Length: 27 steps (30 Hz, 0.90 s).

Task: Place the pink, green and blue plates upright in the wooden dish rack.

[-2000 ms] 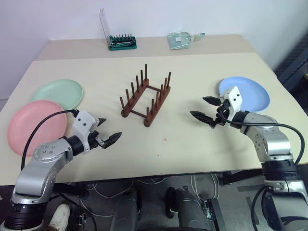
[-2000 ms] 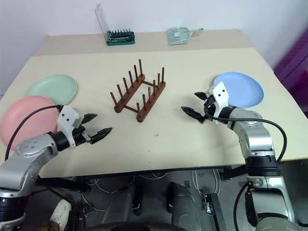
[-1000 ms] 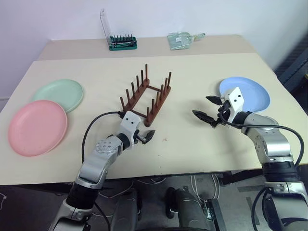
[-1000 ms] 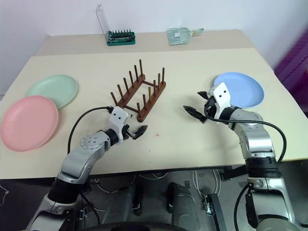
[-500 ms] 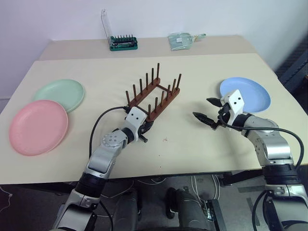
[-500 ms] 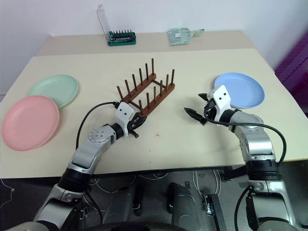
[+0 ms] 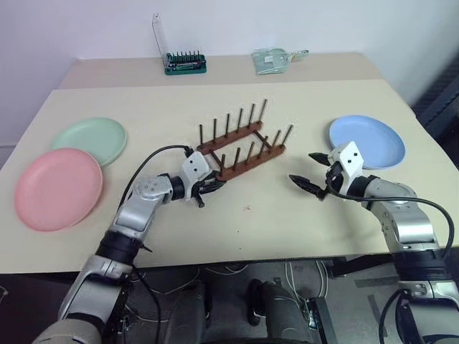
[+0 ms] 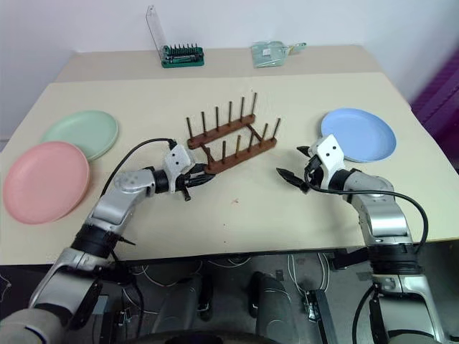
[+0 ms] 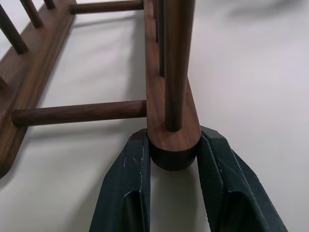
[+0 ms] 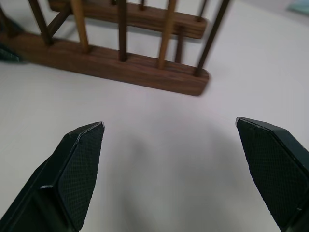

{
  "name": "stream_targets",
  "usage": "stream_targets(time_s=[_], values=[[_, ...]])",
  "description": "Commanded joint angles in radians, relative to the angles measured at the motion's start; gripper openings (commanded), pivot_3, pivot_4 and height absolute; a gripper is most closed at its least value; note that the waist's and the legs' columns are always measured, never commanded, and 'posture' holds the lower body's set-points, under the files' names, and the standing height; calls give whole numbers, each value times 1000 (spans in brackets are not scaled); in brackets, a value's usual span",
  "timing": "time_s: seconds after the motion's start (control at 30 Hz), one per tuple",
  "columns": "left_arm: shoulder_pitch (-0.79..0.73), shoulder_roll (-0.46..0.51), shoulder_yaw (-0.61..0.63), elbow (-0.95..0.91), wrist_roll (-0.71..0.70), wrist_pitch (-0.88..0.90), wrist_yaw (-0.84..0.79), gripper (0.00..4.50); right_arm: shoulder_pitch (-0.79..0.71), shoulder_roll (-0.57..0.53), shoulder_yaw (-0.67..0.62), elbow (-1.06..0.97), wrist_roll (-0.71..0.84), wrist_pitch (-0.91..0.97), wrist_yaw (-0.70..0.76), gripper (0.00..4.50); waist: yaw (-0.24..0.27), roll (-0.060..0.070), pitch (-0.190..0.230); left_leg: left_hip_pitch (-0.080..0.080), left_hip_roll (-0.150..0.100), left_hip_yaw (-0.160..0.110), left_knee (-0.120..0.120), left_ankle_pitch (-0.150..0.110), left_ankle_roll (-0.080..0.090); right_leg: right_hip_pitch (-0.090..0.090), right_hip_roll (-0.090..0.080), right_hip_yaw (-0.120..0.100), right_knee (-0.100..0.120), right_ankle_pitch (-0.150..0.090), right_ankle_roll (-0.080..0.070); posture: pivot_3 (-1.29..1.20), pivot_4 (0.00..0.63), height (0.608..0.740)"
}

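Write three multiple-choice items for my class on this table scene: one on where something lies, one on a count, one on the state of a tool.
1. Which plate lies nearest the right tool?
A. pink
B. green
C. blue

2. How many plates lie flat on the table?
A. one
B. two
C. three

3. What is the left tool doing?
A. gripping the end of a rail of the wooden dish rack
B. holding a plate
C. hanging open, away from everything

Answers:
1 C, the blue plate lies just behind it.
2 C, the pink plate, the green plate and the blue.
3 A, its fingers clamp the rail's rounded end.
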Motion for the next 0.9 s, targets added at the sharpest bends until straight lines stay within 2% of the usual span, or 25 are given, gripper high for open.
stream_targets(time_s=[0.03, 0.2, 0.27, 0.3, 0.43, 0.47, 0.57, 0.6, 0.63, 0.73, 0.83, 0.87, 0.9], values=[[-113, -33, -17, 128, -12, -108, -124, 771, 26, -35, -20, -55, -6, -13, 4, 4500, 4, 0, 0, 0, 0, 0, 0, 0, 0, 0, 0, 0, 0, 0, 0, 0, 150, 730], [-234, -85, -38, 346, 42, -222, -181, 771, 66, -45, -41, -91, -4, -5, -20, 4500, 10, 0, 0, 0, 0, 0, 0, 0, 0, 0, 1, 0, 1, 0, 0, 0, 150, 730], [-265, -107, -23, 405, 37, -236, -199, 1835, 86, -48, -50, -112, -2, 1, -28, 4500, 13, 0, 0, 0, 0, 0, 0, 0, 0, 0, 1, 0, 1, 0, 0, 0, 150, 730], [-277, -117, -12, 430, 30, -234, -203, 2205, 95, -49, -54, -120, -2, 3, -31, 4500, 14, 0, 0, 0, 0, 0, 0, 0, 0, 0, 1, 0, 1, 0, 0, 0, 150, 730], [-289, -111, -9, 513, 83, -266, -136, 4166, 136, -58, -69, -154, -3, 13, -45, 4500, 15, 0, 0, 0, 0, 0, 0, 0, 0, 0, 1, 0, 1, 0, 0, 0, 150, 730], [-283, -107, -4, 517, 87, -265, -123, 4471, 142, -60, -71, -159, -4, 18, -47, 4500, 15, 0, 0, 0, 0, 0, 0, 0, 0, 0, 1, 0, 1, 0, 0, 0, 150, 730], [-212, -60, 14, 428, 85, -211, -103, 4471, 167, -82, -80, -180, 10, 40, -29, 4500, 13, 0, 0, 0, 1, -1, 0, 0, 0, 0, 1, 0, 1, 0, 0, 0, 150, 730], [-187, -46, 18, 387, 78, -187, -108, 4500, 171, -88, -82, -184, 15, 47, -23, 3956, 11, 0, 0, 1, 1, -1, 0, 0, 0, 0, 1, 0, 1, 0, 0, 0, 150, 730], [-151, -26, 19, 329, 73, -165, -118, 4500, 172, -94, -80, -182, 11, 48, -21, 3643, 9, 0, 0, 1, 1, -2, 0, 0, 0, 0, 1, 1, 1, 0, 0, 0, 150, 730], [-34, 25, 22, 130, 50, -80, -135, 3671, 158, -100, -53, -165, -9, 46, -17, 2190, 3, 0, 0, 2, 2, -2, 0, 0, 0, 0, 2, 1, 2, 0, 0, 0, 150, 730], [46, 35, 8, -55, 17, 18, -138, 2128, 131, -98, -12, -129, -48, 44, -24, 629, -5, 0, 0, 2, 2, -3, 0, 0, 0, 1, 1, 1, 2, 0, 0, 0, 150, 730], [65, 29, -6, -113, 14, 46, -134, 1726, 119, -95, 8, -115, -71, 37, -32, 194, -7, 0, 0, 2, 2, -3, 0, 0, 0, 1, 1, 1, 2, 0, 0, 0, 150, 730], [76, 19, -25, -155, 34, 53, -114, 1154, 105, -90, 25, -101, -95, 34, -48, 0, -5, 0, 0, 2, 2, -3, 0, 0, 0, 1, 1, 1, 2, 0, 0, 0, 150, 730]])
